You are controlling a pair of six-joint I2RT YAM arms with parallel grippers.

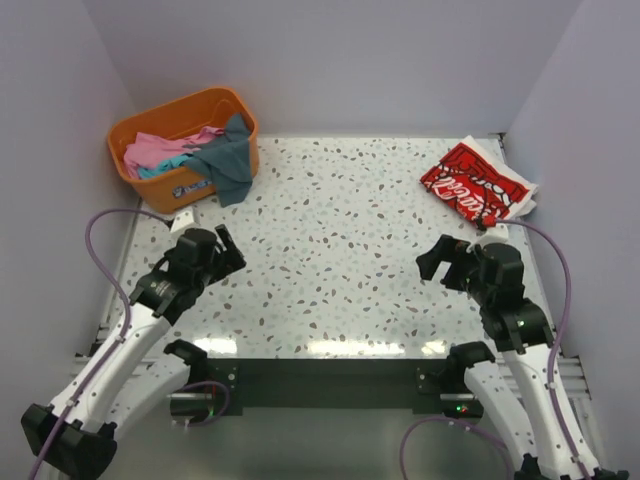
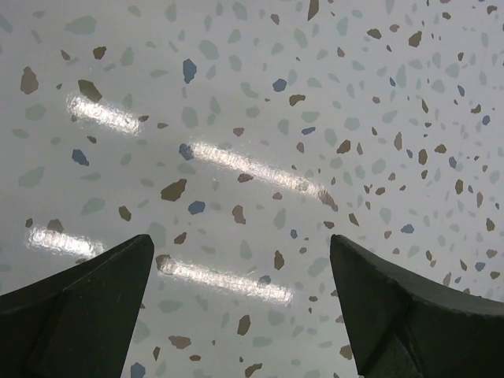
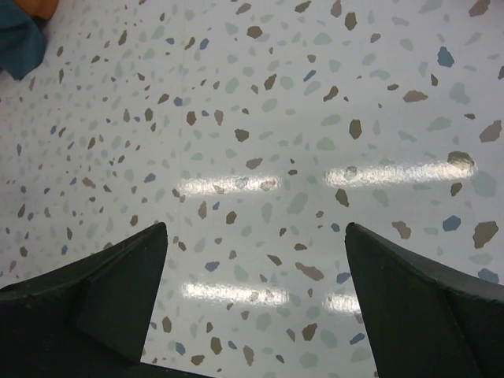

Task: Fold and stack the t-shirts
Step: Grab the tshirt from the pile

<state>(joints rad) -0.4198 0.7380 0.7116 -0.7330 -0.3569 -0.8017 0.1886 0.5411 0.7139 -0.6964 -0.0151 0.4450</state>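
Two grippers wide open, left gripper (image 1: 232, 247), right gripper (image 1: 437, 262), folded red t-shirt (image 1: 475, 185) lying diagonally, slate-blue t-shirt (image 1: 230, 162) draped over orange basket (image 1: 165, 190) rim

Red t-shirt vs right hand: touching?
Apart. The top external view shows bare table between the right hand and the red t-shirt. The right wrist view shows only table between its open fingers.

In the far-left basket (image 1: 150, 192), the slate-blue shirt (image 1: 232, 160) partly hides the pink shirt (image 1: 150, 150) and the turquoise shirt (image 1: 162, 170). The red shirt (image 1: 462, 185) carries white Coca-Cola script. The right wrist view's far-left corner crops the basket and the slate-blue shirt.
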